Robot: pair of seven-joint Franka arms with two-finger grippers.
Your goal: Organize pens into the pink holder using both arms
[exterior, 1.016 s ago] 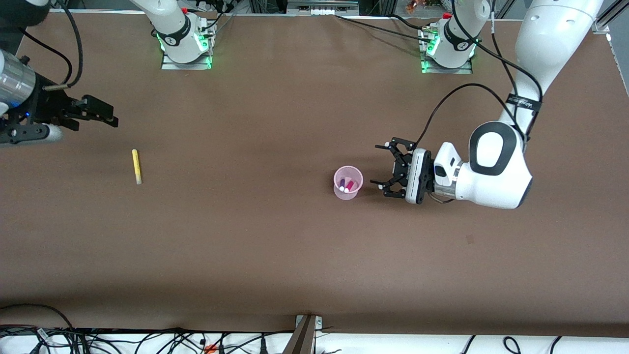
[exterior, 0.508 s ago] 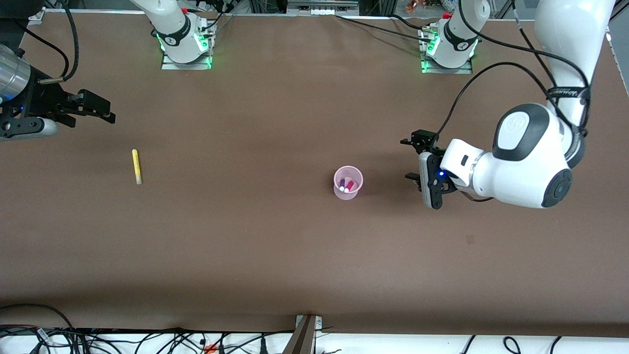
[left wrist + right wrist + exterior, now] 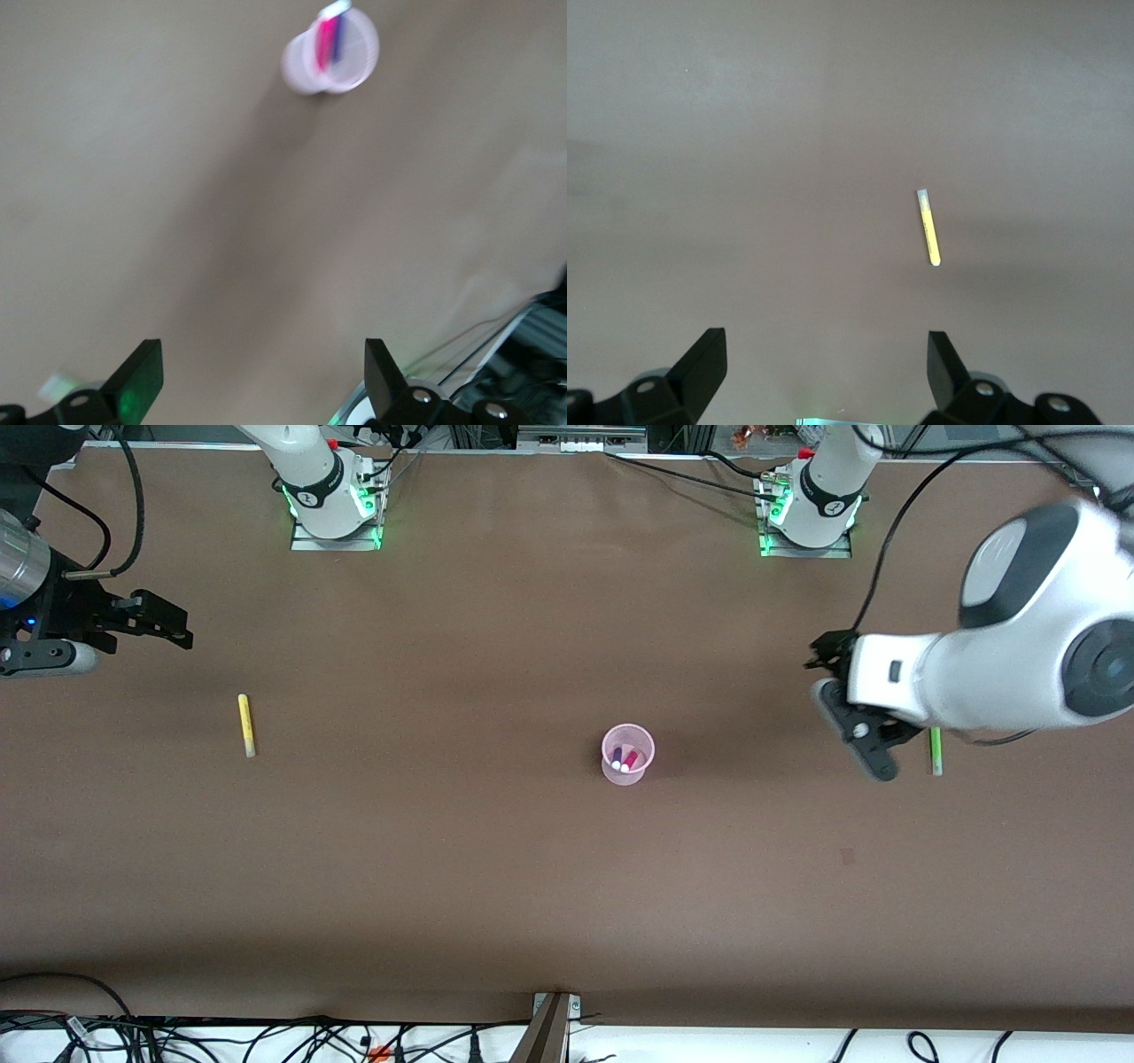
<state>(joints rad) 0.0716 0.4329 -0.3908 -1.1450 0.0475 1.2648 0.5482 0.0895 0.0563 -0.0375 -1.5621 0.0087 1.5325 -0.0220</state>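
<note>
The pink holder (image 3: pixel 627 754) stands near the middle of the table, with a dark purple pen (image 3: pixel 617 758) and a magenta pen (image 3: pixel 630 760) upright in it. The left wrist view shows the holder (image 3: pixel 330 51) well away from my left gripper (image 3: pixel 264 372), which is open and empty. That gripper (image 3: pixel 824 669) hangs over the table between the holder and a green pen (image 3: pixel 935 751), part of which the left arm hides. A yellow pen (image 3: pixel 245 724) lies toward the right arm's end. My right gripper (image 3: pixel 173 627) hovers open and empty, with the yellow pen (image 3: pixel 928 228) ahead of its fingers (image 3: pixel 700 363).
Both arm bases (image 3: pixel 335 509) (image 3: pixel 802 514) glow green along the table's edge farthest from the front camera. Cables run from the bases to the arms. A metal bracket (image 3: pixel 554 1012) and loose cables sit at the edge nearest the camera.
My left arm has swung away from the holder toward its own end of the table, which uncovered the green pen. My right gripper has drawn back a little toward its end.
</note>
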